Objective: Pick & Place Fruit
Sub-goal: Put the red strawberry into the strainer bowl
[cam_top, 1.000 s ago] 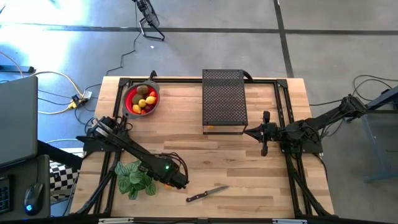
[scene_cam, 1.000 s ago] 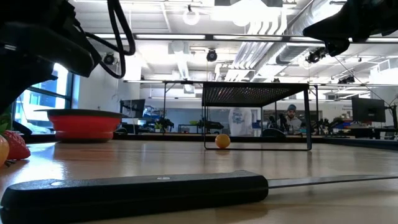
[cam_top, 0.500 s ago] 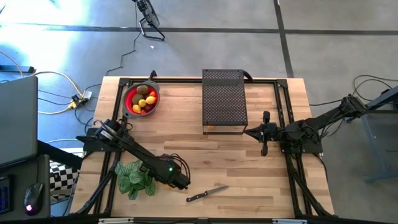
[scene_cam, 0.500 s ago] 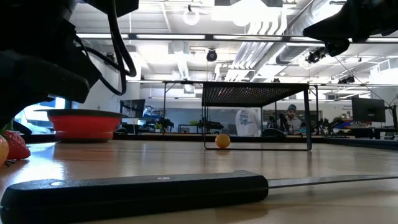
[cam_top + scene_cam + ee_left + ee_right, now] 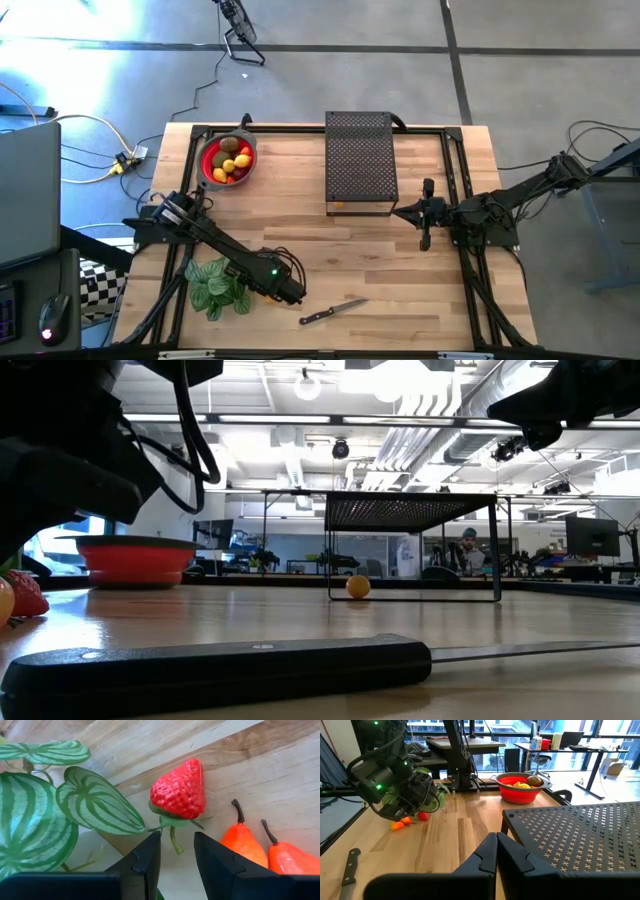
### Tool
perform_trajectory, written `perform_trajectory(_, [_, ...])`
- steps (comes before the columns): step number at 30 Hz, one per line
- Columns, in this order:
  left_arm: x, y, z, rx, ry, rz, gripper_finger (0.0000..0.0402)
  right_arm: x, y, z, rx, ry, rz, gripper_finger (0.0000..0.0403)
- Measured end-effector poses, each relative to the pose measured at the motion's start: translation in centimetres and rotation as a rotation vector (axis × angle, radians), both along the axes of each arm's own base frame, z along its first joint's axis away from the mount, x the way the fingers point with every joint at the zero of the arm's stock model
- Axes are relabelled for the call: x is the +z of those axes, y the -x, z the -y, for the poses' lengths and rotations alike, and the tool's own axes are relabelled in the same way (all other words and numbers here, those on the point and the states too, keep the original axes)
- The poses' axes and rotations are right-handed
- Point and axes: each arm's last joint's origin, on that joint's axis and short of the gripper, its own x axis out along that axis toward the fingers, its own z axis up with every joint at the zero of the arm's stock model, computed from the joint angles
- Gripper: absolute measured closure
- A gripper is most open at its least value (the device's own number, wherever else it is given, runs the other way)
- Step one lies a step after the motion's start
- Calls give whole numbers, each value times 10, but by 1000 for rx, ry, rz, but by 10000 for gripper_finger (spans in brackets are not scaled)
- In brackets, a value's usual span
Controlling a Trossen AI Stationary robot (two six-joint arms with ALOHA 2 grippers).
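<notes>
While the left gripper [image 5: 174, 851] is hovering part-open beside the small red strawberry [image 5: 180, 790] near the desk's front-left corner, the right gripper [image 5: 497, 851] is waiting closed by the right edge. Two orange pears [image 5: 260, 850] are lying beside the strawberry.

From above, the left arm hides its own hand and the fruit beneath it. In the left wrist view the second orange pear [image 5: 295, 861] is cut by the edge. The knife [image 5: 230, 665] handle blurs in the low view.
</notes>
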Motion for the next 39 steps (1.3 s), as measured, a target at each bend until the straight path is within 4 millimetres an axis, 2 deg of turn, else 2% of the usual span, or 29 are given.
perform_trajectory(3, [0, 0, 0, 0, 0, 0, 300, 0, 0, 0, 0, 0, 0, 400])
perform_trajectory(14, [0, 0, 0, -4, -2, -2, 393, 0, 0, 0, 0, 0, 0, 400])
perform_trajectory(27, [4, 1, -2, -46, -5, 9, 398, 0, 0, 0, 0, 0, 0, 400])
perform_trajectory(33, [22, 6, -12, -51, -48, 31, 399, 0, 0, 0, 0, 0, -1, 400])
perform_trajectory(39, [49, 7, -33, -82, -101, 127, 400, 0, 0, 0, -1, 2, -4, 400])
